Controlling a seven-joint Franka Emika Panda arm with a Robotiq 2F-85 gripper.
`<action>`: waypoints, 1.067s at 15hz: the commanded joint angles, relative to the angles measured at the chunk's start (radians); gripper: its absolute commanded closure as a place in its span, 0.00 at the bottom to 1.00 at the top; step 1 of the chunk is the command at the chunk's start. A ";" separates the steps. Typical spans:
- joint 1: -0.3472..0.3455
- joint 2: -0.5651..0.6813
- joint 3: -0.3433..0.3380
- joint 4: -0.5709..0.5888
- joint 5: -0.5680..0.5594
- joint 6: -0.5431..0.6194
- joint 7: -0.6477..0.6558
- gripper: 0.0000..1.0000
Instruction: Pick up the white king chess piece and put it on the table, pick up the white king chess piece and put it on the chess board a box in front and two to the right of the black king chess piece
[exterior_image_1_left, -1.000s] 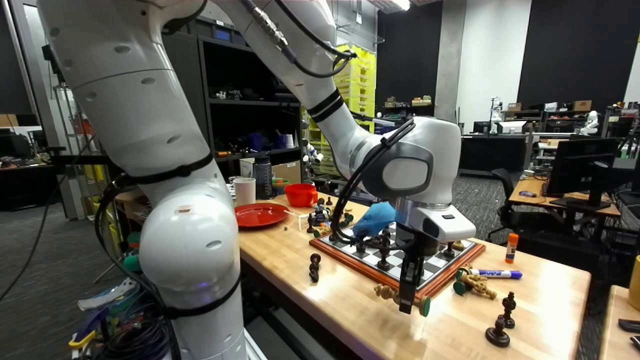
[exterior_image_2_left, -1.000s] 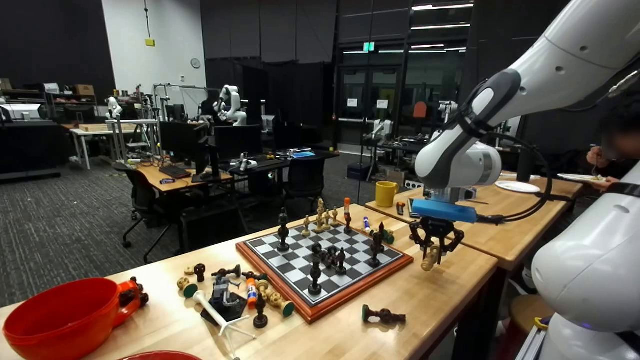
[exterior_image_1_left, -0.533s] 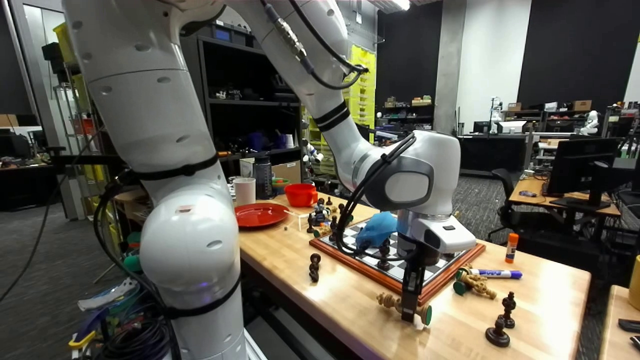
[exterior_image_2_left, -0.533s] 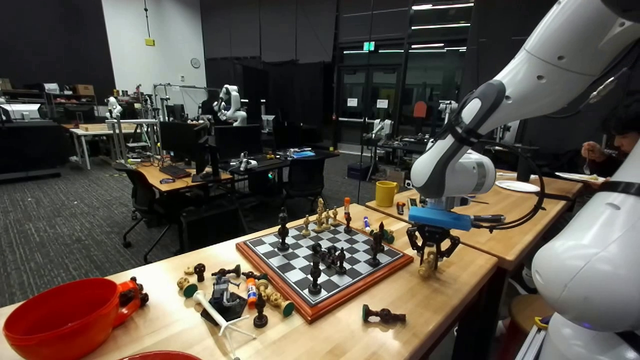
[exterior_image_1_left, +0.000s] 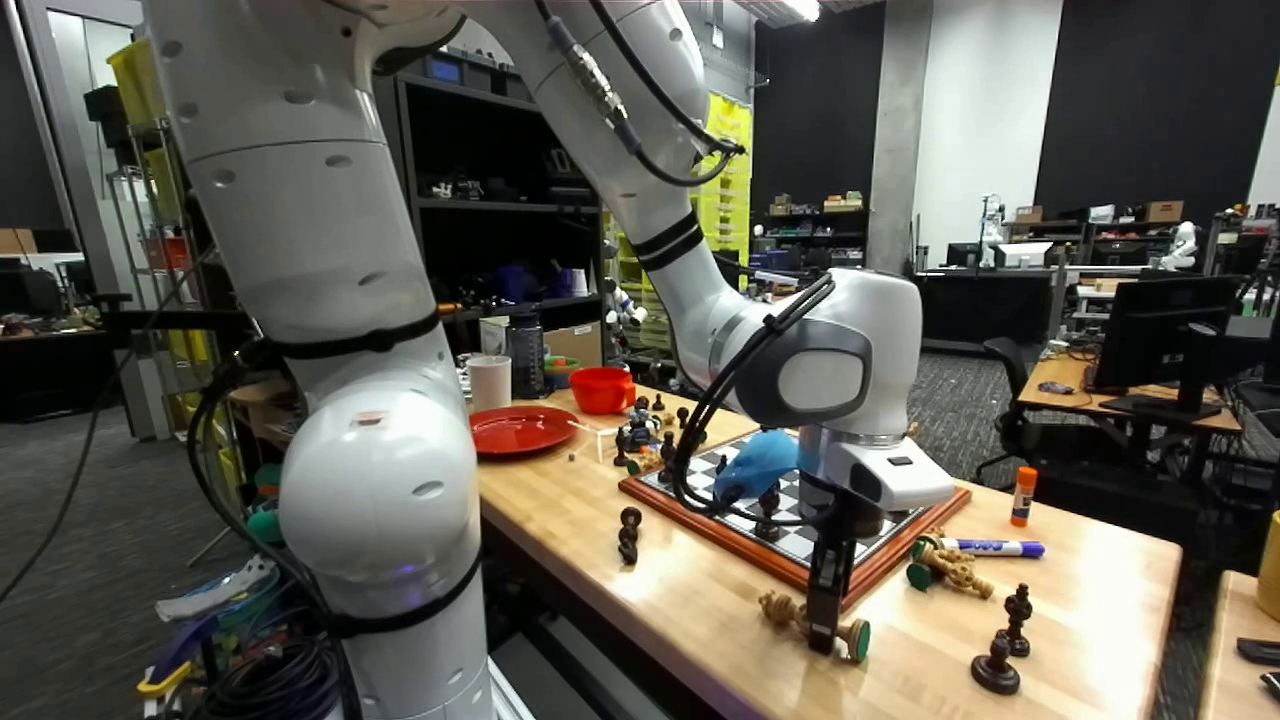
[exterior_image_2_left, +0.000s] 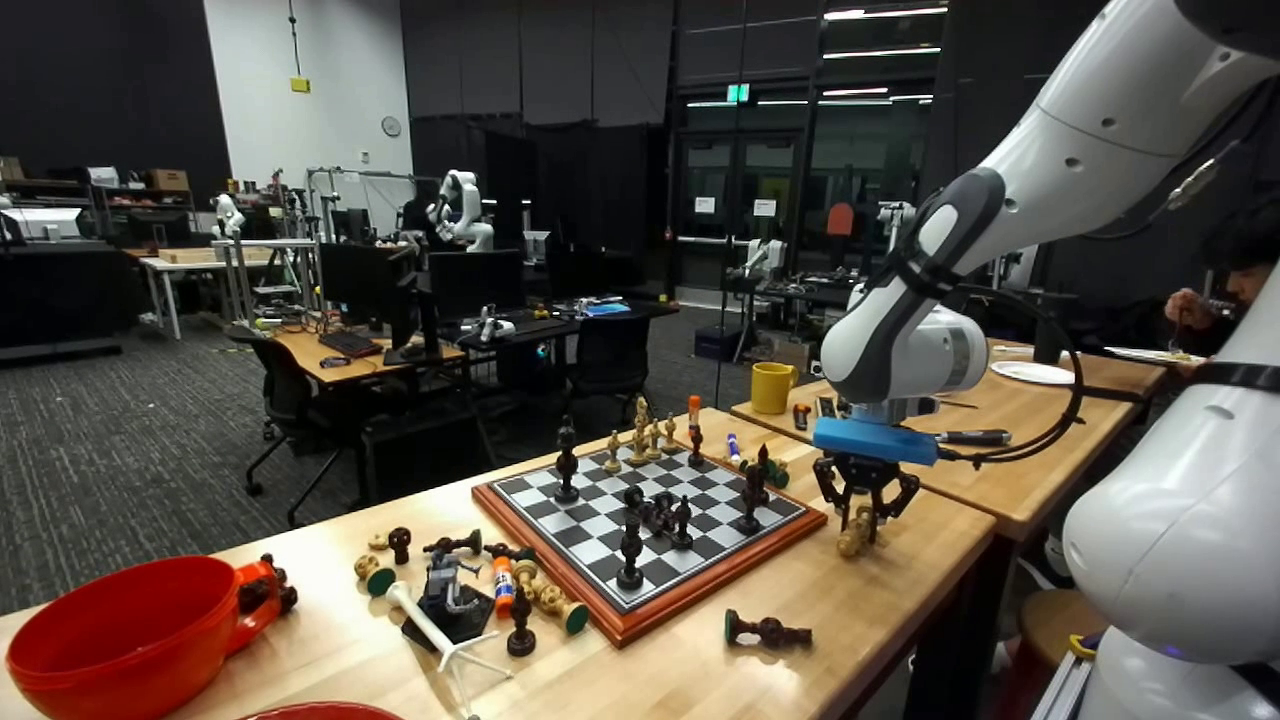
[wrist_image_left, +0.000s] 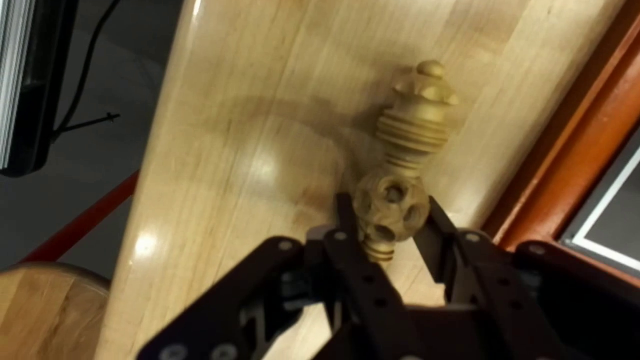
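The white king chess piece, pale carved wood with a green base, lies on its side between the fingers of my gripper. Both black fingers press against its carved round middle. In an exterior view the gripper hangs low over the table beside the chess board. Whether the piece touches the tabletop I cannot tell. Several dark pieces stand or lie on the board; which of them is the black king is unclear.
A dark piece lies near the table's front edge. Pale pieces and a blue marker lie past the board's corner, with two dark pieces and a glue stick nearby. A red bowl stands farther along.
My gripper has come down toward the table with the white king still in it, shifting slightly sideways. Most of the descent came early; the last half second shows little motion.
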 joint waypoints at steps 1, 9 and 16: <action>-0.019 0.007 0.000 0.000 -0.062 0.005 0.059 0.91; 0.003 -0.066 0.010 -0.050 -0.084 0.012 0.090 0.05; -0.005 -0.136 0.080 -0.043 -0.147 0.061 0.156 0.00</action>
